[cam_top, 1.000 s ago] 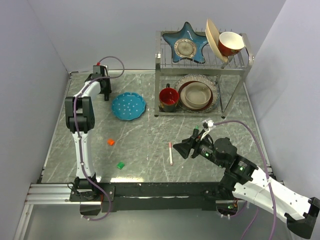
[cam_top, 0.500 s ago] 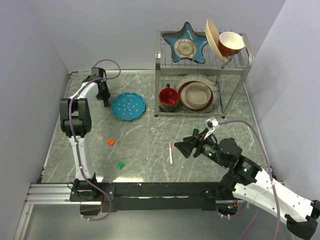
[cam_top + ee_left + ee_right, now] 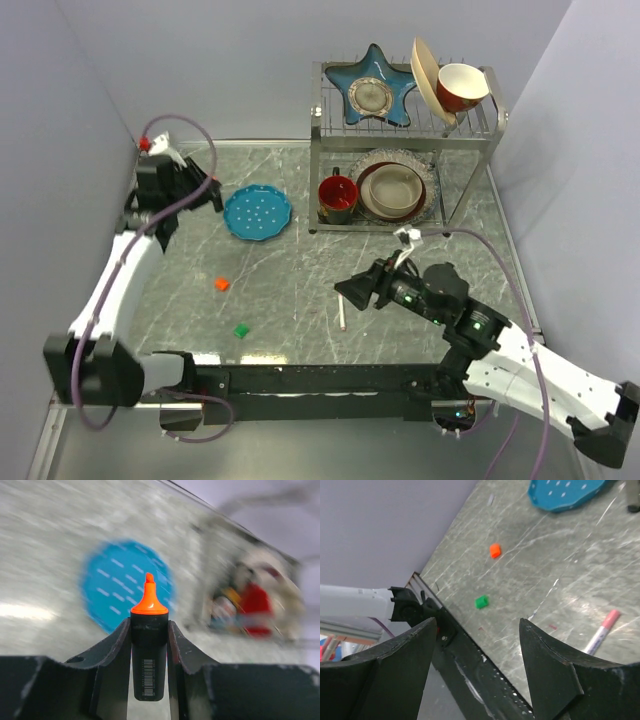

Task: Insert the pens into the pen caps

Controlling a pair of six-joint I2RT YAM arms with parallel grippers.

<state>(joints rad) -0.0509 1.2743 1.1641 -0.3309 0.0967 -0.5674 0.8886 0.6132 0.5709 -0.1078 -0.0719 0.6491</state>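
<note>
My left gripper [image 3: 207, 190] is raised at the far left, left of the blue plate [image 3: 257, 212]. In the left wrist view it [image 3: 149, 622] is shut on a stubby black marker [image 3: 148, 655] with an orange tip pointing away. My right gripper [image 3: 352, 288] is open and empty, over the far end of a thin white pen [image 3: 341, 316] with a pink end [image 3: 601, 631]. An orange cap [image 3: 222, 284] and a green cap [image 3: 241, 330] lie on the table's left half; the right wrist view shows the orange cap [image 3: 494, 550] and the green cap [image 3: 481, 601] too. Other pens and caps are out of view.
A metal dish rack [image 3: 400, 130] stands at the back right with a star plate, bowls and a red mug [image 3: 338, 195]. The blue plate also shows in the wrist views [image 3: 125, 595] [image 3: 565, 492]. The table's front rail [image 3: 320, 375] lies nearer to me than the right gripper.
My left arm has lifted off the far left corner and swung up and left with the marker. My right gripper has barely moved and is over the white pen's far end.
</note>
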